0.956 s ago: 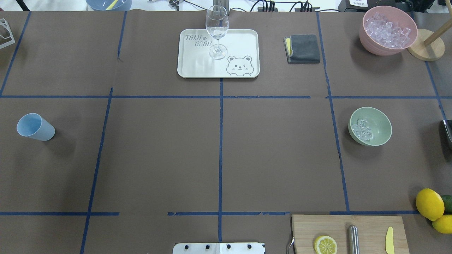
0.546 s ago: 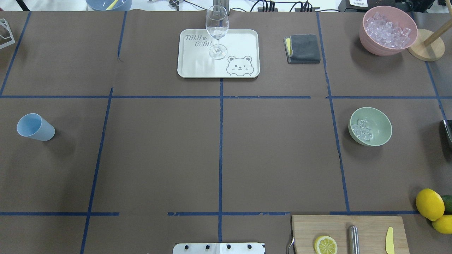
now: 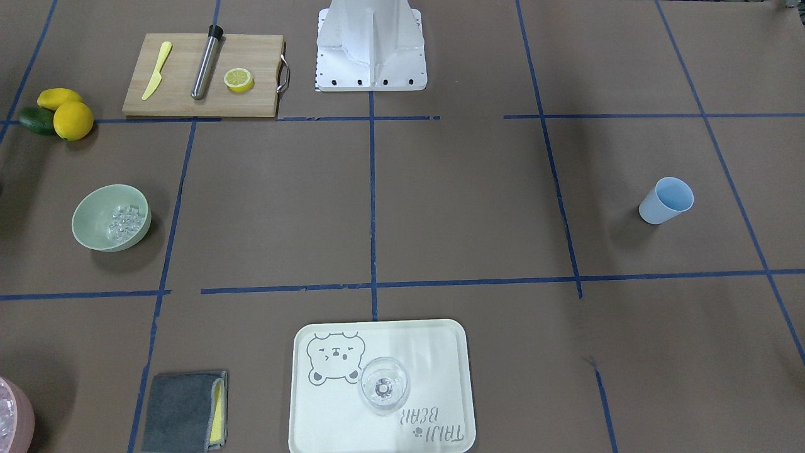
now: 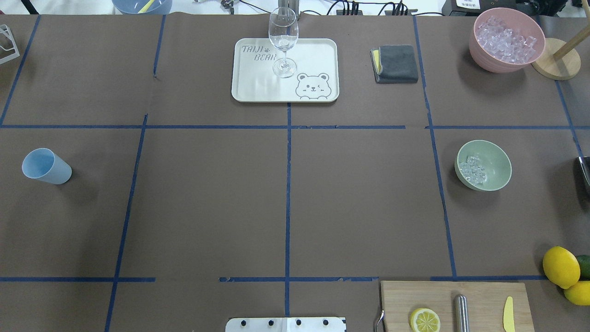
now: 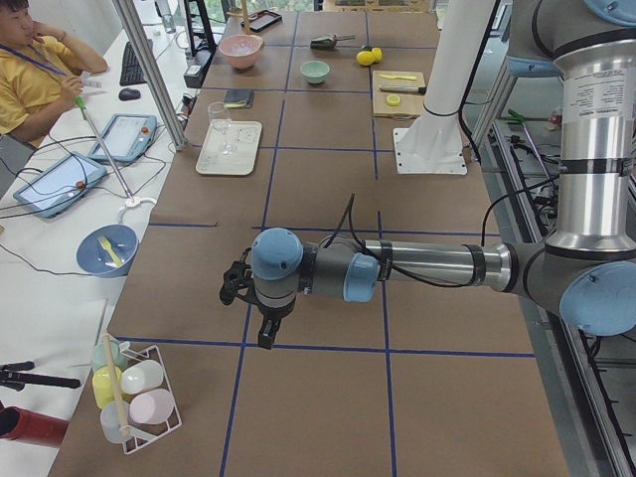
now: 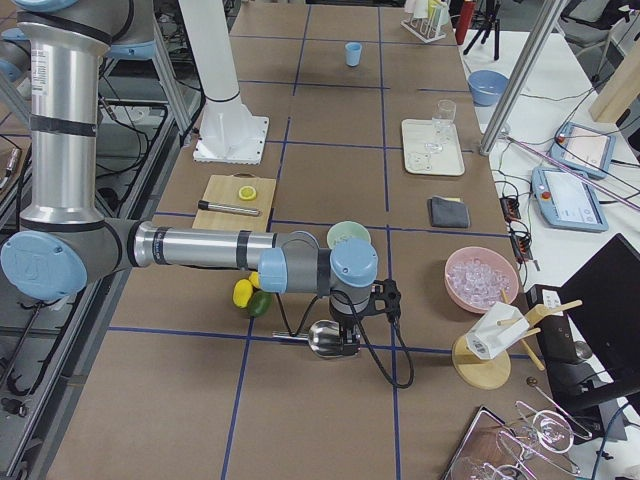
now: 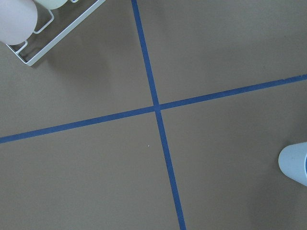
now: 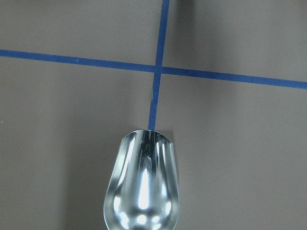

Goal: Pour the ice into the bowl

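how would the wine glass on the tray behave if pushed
Likely tippy: the wine glass stands tall on a thin stem over a small foot. Probably fragile, being clear glass, and it might slide on the smooth tray.

Metal scoop [image 8: 142, 184] cut off by the right wrist view's bottom edge, handle not shown; right claw [image 6: 346, 343] and left claw [image 5: 265, 338] appear only in the side views, both with the jaws wide open. Light blue cup [image 7: 295, 163] clipped by the left wrist view's right edge, pink bowl [image 3: 24, 418] by the front view's bottom-left corner, lime [image 4: 584, 265] mostly behind a lemon [image 4: 560, 266] and cut by the overhead view's right edge.
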